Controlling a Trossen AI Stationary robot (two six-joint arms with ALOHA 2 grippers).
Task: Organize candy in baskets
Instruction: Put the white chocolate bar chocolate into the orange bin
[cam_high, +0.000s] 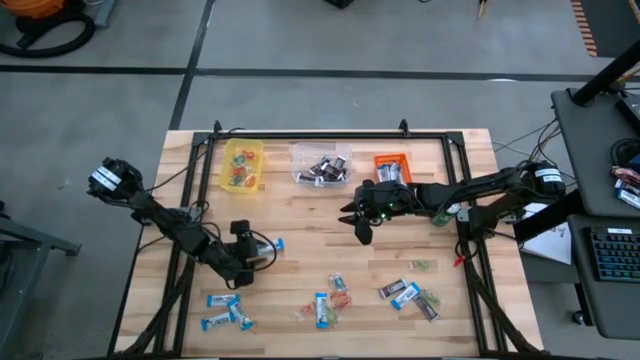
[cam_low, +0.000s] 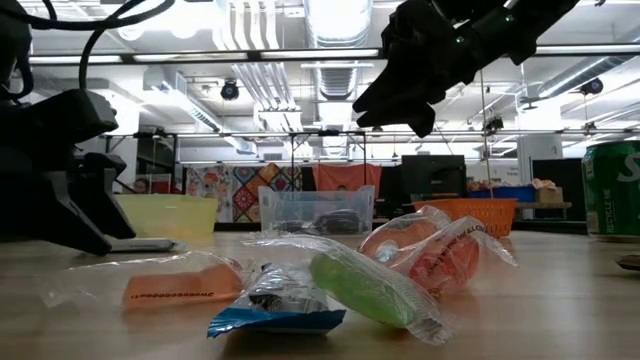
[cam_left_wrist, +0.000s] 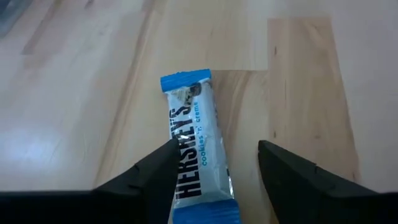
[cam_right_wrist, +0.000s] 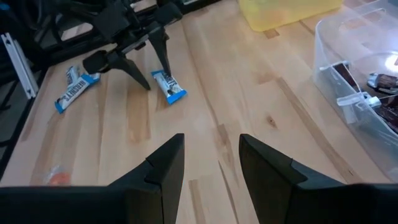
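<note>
Blue-and-white bar (cam_left_wrist: 196, 146) flat on table (cam_high: 300, 240), between spread fingers of left gripper (cam_left_wrist: 214, 165), lined up for grab; right gripper (cam_right_wrist: 211, 165) open, empty, hovering near clear basket (cam_high: 321, 165).

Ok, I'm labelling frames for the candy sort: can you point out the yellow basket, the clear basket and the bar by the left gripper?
yellow basket (cam_high: 226, 161): high view, on its left rim.
clear basket (cam_high: 297, 152): high view, on its back left rim.
blue-and-white bar (cam_left_wrist: 193, 140): left wrist view, middle of the wrapper.
</note>
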